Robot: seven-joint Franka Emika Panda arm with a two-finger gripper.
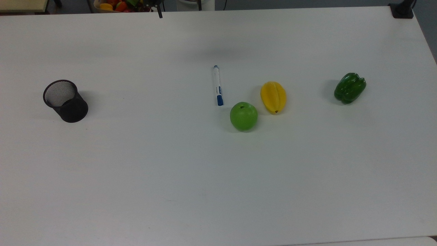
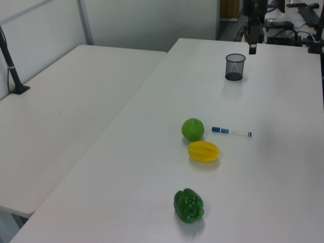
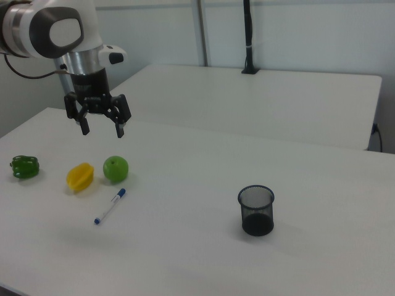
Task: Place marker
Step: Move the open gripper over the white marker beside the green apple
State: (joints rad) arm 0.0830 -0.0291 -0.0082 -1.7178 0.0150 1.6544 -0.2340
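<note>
The marker (image 1: pixel 217 85), white with a blue cap, lies flat on the white table (image 1: pixel 170 171), cap end close to a green apple (image 1: pixel 243 116); it also lies in the left view (image 2: pixel 231 132) and the right view (image 3: pixel 110 206). My gripper (image 3: pixel 102 127) hangs open and empty high above the table, behind the fruit in the right view. One of its dark fingers (image 1: pixel 159 13) pokes in at the top view's upper edge, and a finger (image 2: pixel 252 48) shows above and just right of the cup in the left view. A black mesh cup (image 1: pixel 65 100) stands upright far off at the top view's left.
A yellow starfruit (image 1: pixel 273 97) lies beside the apple and a green pepper (image 1: pixel 349 87) further to the top view's right. A bin of fruit (image 1: pixel 116 5) sits beyond the far edge. A second table (image 2: pixel 76 101) adjoins. A black clamp (image 1: pixel 403 10) grips the far right corner.
</note>
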